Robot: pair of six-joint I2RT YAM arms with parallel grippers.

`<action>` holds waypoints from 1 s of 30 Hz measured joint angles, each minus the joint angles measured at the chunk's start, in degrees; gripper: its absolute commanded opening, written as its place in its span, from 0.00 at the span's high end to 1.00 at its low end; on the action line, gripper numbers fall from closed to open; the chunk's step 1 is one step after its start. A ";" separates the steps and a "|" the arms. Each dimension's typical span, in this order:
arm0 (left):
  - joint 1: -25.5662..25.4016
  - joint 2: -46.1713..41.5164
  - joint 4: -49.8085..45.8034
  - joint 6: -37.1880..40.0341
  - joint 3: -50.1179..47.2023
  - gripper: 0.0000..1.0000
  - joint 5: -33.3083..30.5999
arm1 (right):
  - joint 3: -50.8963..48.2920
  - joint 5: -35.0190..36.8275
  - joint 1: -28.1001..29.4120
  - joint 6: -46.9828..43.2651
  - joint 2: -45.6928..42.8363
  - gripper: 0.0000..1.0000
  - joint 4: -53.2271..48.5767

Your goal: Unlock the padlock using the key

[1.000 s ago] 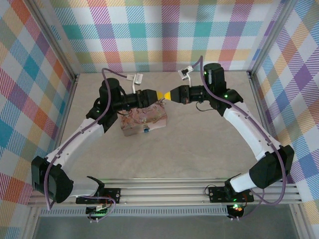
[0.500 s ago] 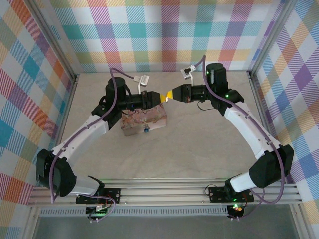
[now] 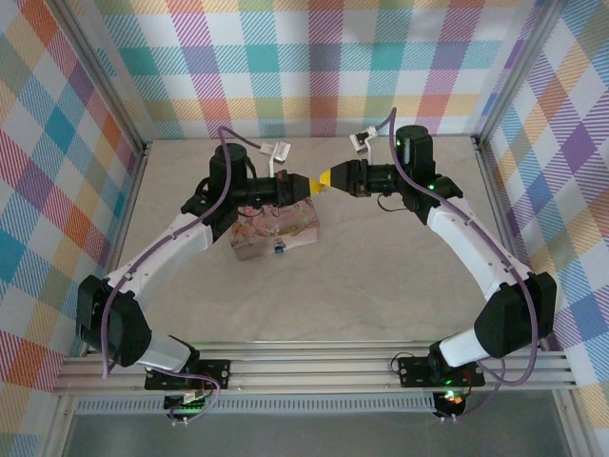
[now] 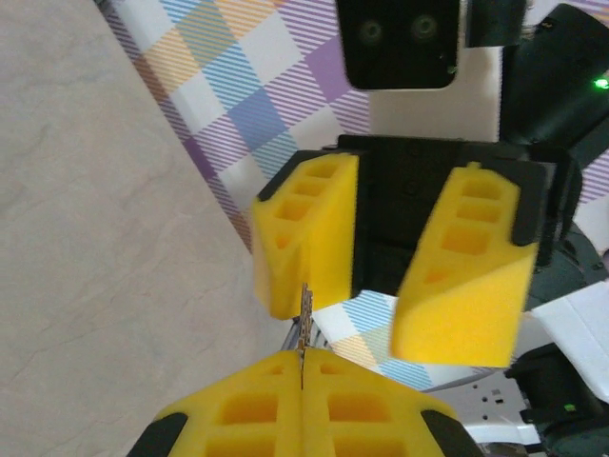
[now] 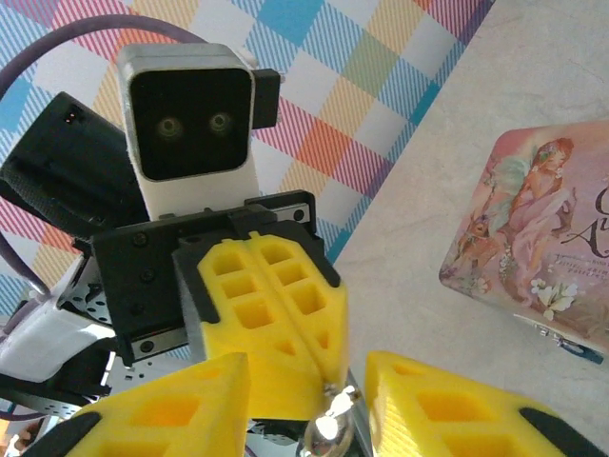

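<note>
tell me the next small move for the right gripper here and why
Probably open the right gripper further to let go of the key. The left gripper is shut on the key, whose thin blade sticks out towards the right gripper's open fingers. In the right wrist view it seems to lie in the gap between them. The padlock sits at the front of the pink tin, untouched.
</note>
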 measured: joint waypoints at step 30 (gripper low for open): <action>-1.70 3.02 -16.04 16.55 9.42 1.00 -8.79 | -2.99 -0.92 -1.84 9.70 2.56 0.74 6.84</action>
